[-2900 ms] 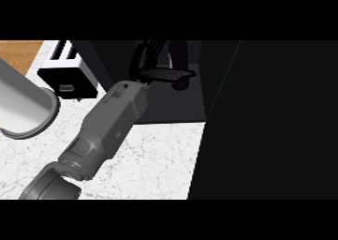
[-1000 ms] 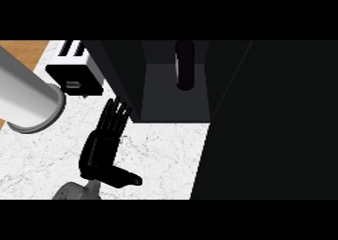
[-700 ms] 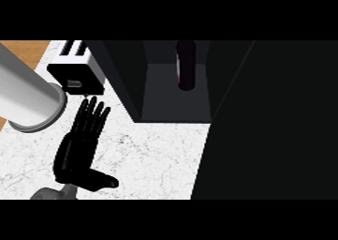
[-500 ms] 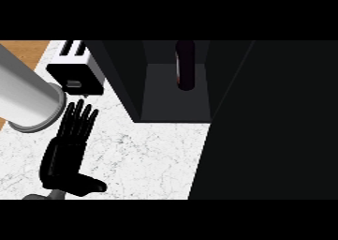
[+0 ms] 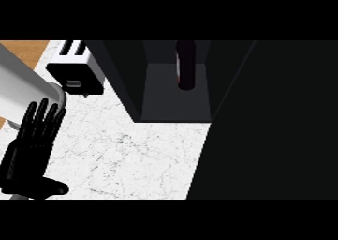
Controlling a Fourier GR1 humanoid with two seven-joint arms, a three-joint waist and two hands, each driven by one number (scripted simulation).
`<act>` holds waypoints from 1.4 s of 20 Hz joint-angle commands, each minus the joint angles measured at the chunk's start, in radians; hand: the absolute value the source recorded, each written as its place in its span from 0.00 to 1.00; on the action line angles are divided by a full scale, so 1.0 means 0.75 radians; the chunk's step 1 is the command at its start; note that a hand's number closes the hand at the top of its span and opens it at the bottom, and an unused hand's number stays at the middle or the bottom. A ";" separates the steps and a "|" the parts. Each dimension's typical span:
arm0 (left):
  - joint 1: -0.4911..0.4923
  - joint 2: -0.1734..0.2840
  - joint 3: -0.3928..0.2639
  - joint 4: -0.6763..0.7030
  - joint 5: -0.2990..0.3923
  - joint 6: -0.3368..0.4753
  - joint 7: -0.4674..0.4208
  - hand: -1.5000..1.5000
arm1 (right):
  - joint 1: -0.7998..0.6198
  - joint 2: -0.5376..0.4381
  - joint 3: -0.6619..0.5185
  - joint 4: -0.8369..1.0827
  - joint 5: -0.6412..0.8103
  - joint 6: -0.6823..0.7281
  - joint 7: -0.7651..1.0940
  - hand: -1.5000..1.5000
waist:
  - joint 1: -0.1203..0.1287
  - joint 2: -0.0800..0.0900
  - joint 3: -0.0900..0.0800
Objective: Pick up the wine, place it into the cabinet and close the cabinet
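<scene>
Moved: my left hand (image 5: 29,150) has drawn back from the cabinet (image 5: 175,101), fingers straight, holding nothing.
Wine: bottle (image 5: 185,63) stands inside, far ahead-right of that hand.
Next: I'd swing the door shut, clearing the toaster (image 5: 74,70).

Free room is found on the white marble counter (image 5: 136,154) in front of the open cabinet (image 5: 175,101). At the left, passage is narrowed by the toaster (image 5: 74,72) and a grey cylinder (image 5: 19,89). The right side is blocked by the dark cabinet door (image 5: 275,122).
</scene>
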 commanded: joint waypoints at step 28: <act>-0.019 0.190 0.203 0.113 0.153 -0.266 0.087 0.00 | -0.938 0.795 0.011 0.291 -0.121 -0.041 0.710 1.00 | 0.080 0.006 -0.006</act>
